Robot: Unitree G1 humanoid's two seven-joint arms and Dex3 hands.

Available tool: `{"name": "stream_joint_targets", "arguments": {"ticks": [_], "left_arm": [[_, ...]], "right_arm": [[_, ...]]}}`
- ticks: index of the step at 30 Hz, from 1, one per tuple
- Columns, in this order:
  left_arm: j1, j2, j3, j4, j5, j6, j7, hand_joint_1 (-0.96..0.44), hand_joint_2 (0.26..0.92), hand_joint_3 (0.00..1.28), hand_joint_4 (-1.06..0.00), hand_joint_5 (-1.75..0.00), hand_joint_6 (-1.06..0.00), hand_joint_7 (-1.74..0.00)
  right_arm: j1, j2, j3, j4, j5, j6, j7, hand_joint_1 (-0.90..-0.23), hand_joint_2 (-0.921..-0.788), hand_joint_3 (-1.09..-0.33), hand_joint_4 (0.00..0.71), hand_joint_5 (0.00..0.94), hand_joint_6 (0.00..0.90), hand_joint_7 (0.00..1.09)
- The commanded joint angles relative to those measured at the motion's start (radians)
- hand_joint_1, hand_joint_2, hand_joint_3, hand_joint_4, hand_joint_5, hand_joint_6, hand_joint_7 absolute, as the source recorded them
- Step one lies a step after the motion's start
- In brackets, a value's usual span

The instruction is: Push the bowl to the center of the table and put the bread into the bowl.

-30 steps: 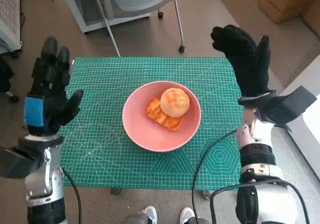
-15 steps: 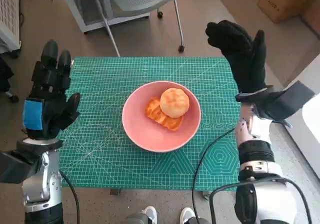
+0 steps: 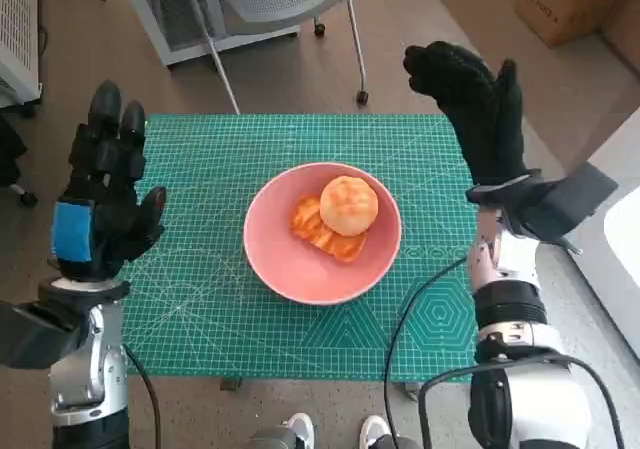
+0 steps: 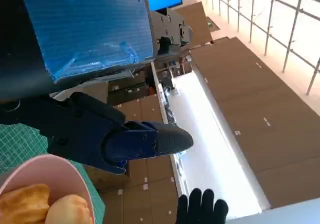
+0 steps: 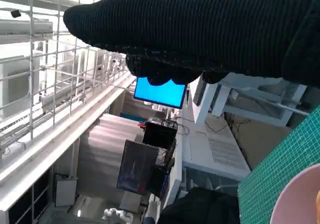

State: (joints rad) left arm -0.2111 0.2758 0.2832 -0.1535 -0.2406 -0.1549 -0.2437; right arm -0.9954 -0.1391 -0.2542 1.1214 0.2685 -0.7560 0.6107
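The pink bowl (image 3: pixel 323 233) sits at about the centre of the green-matted desk (image 3: pixel 200 299), and the round bread bun (image 3: pixel 348 205) lies inside it toward 1 o'clock, on an orange piece (image 3: pixel 318 226) I cannot identify. Both steps look done; what remains, I judge, is lowering the arms clear. The left hand (image 3: pixel 102 197) hovers at 9 o'clock, fingers spread, holding nothing. The right hand (image 3: pixel 472 109) is raised at 2 o'clock, fingers extended, empty. The wrist views show mostly room background.
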Motion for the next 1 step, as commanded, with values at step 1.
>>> {"name": "stream_joint_targets", "arguments": {"ticks": [1], "left_arm": [[-0.025, 0.002, -0.025, -0.003, 0.021, -0.012, 0.004, -0.74, 0.921, 0.4, -0.05, -0.02, -0.11, -0.05]], "right_arm": [[0.023, 0.012, 0.005, 0.002, -0.011, 0.007, -0.01, -0.678, -0.921, -0.738, 0.171, 0.006, 0.324, 0.01]]}}
